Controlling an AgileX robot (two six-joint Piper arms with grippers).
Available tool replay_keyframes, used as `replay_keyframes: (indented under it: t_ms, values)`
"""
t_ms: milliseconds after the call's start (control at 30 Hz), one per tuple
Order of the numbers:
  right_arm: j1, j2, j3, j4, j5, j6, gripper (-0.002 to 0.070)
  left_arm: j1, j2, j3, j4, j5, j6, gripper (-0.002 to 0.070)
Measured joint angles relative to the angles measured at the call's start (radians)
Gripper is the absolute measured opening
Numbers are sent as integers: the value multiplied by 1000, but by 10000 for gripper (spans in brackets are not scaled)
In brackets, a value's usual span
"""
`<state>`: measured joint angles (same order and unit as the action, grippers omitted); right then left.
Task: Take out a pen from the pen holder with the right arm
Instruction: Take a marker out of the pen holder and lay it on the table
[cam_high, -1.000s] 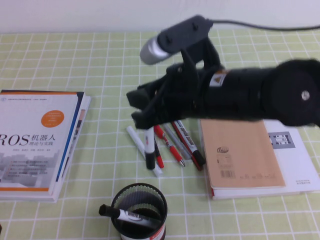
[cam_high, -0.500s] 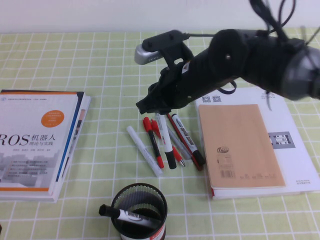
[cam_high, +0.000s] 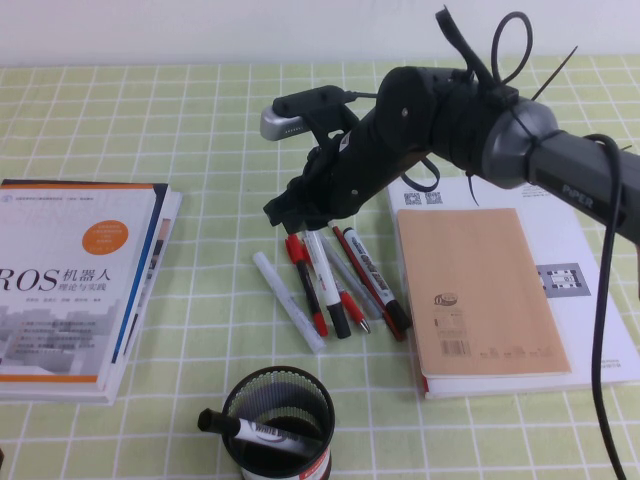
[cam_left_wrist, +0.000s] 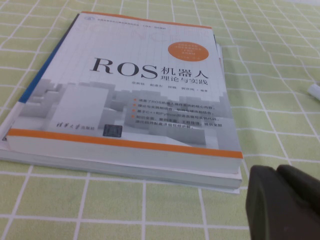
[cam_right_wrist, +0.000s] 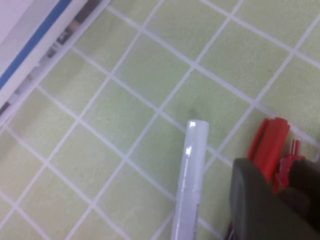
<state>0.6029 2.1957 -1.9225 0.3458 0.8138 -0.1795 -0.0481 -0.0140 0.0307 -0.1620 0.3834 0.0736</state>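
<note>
Book (cam_high: 70, 290), 9 o'clock: "ROS 机器人". Arm (cam_high: 560, 170): "PIPER". Right gripper (cam_high: 300, 215), centre, clamped on white marker (cam_high: 328, 280) top, among loose pens (cam_high: 365, 275). Notebook (cam_high: 480, 290), 3 o'clock. Holder (cam_high: 240, 395), 6 o'clock: black pen (cam_high: 265, 431) inside. Left gripper (cam_left_wrist: 285, 205) beside book, jaws closed.

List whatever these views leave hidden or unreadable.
- Right end effector, above the loose red, white and black pens' upper ends: whether it holds anything is hidden by its arm in the high view.
- Left end effector, beside the white ROS textbook: only a dark part shows, cropped by the left wrist view's edge.
- Black mesh pen holder: base cut off by the high view's lower edge.
- Black marker in it: label too small.
</note>
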Motion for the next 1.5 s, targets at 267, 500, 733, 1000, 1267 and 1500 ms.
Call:
replay_keyframes:
  t_ms: [267, 500, 733, 1000, 1267, 1500]
  values:
    - [-8, 31, -2, 9, -29, 2, 101, 0, 0, 0, 0, 0, 0, -8]
    - [-10, 69, -2, 13, -59, 2, 101, 0, 0, 0, 0, 0, 0, -8]
    - [-10, 85, -2, 17, -77, 2, 139, 0, 0, 0, 0, 0, 0, -8]
    - [-10, 85, -2, 31, -84, 2, 314, 0, 0, 0, 0, 0, 0, -8]
    - [5, -15, 8, -38, -39, 3, 310, 0, 0, 0, 0, 0, 0, -8]
    - [37, -289, 232, -100, -101, 3, 109, 0, 0, 0, 0, 0, 0, -8]
